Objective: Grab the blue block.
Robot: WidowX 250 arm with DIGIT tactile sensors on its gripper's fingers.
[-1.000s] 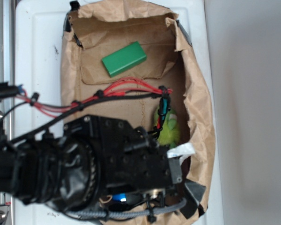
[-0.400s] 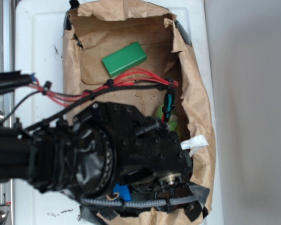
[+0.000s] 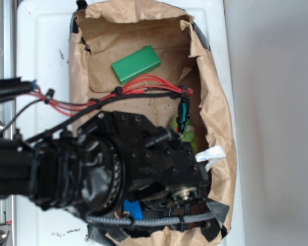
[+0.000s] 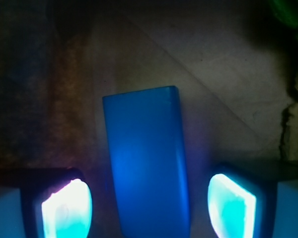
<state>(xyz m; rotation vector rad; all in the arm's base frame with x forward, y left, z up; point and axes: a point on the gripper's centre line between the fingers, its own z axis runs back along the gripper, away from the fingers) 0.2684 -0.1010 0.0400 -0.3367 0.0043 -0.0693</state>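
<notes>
The blue block lies flat on the brown paper floor of the bag, filling the middle of the wrist view. My gripper is open and straddles it, one glowing pad on the left and the other on the right, with a gap to the block on each side. In the exterior view the black arm covers the near half of the bag, and only a small corner of the blue block shows under it. The fingers themselves are hidden there.
The paper bag has raised walls all round. A green block lies at its far end. A yellow-green plush toy sits by the right wall, next to the arm. Red and black cables span the bag.
The arm has swung right and further into the bag over the last second, covering more of the plush toy. More of the blue block shows under it. Almost no motion since 0.4 s ago.
</notes>
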